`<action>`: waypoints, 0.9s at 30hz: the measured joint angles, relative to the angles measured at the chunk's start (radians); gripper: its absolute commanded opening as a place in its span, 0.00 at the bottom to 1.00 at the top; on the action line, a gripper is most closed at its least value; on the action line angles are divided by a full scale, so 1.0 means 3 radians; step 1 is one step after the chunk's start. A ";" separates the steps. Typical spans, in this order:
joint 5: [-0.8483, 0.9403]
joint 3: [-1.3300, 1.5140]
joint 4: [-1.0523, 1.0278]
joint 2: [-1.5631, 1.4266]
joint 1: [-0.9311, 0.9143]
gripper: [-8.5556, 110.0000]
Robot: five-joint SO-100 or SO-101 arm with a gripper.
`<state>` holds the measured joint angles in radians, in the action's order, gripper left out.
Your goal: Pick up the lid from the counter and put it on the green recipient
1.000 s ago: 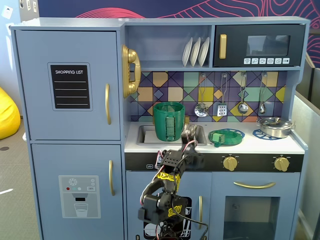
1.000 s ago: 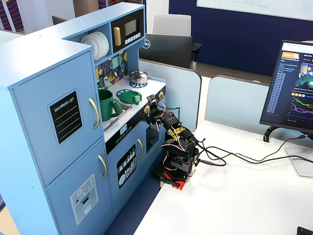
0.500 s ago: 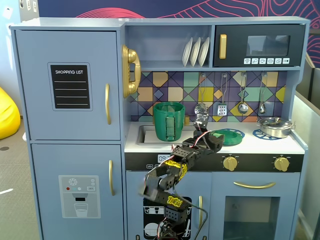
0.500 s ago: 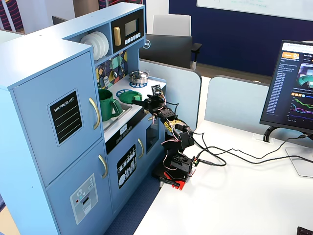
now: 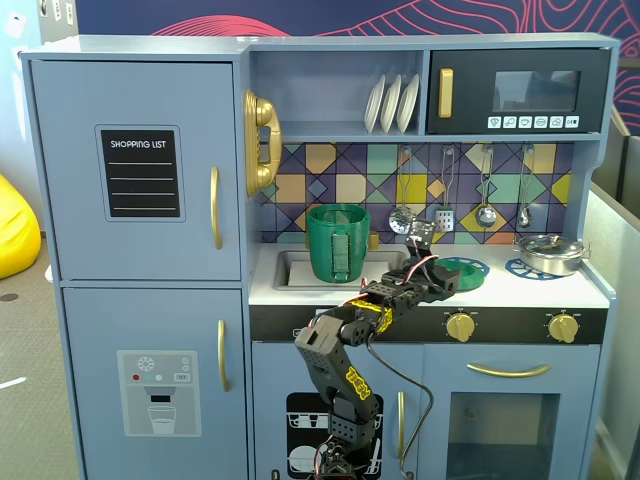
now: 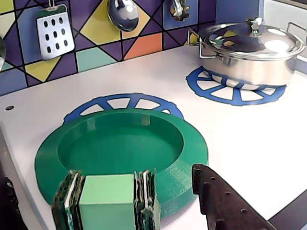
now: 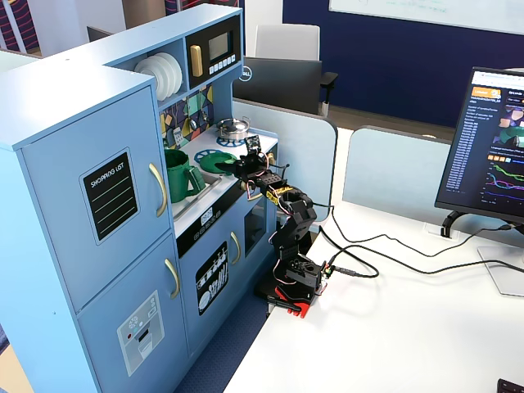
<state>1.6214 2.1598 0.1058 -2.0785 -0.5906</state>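
Wrist view: gripper (image 6: 158, 191) jaws apart beside the rigid, light-looking (likely slick plastic) lid (image 6: 122, 148); best hold, its square knob (image 6: 106, 203).

Arm extends forward and upward from its base, elbow bent, wrist roughly level; gripper (image 6: 168, 201) sits low with jaws parted, one dark serrated finger (image 6: 218, 201) visible.

Steel pot (image 6: 249, 52) with lid on right blue burner ring (image 6: 235, 91); ladle (image 6: 122, 13), white grater (image 6: 55, 31) hanging on tiled backsplash.
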 measured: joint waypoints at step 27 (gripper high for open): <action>0.0133 -0.0445 -0.0005 0.0430 0.0261 0.07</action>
<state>1.6613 2.0264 0.1043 -1.9497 -0.5123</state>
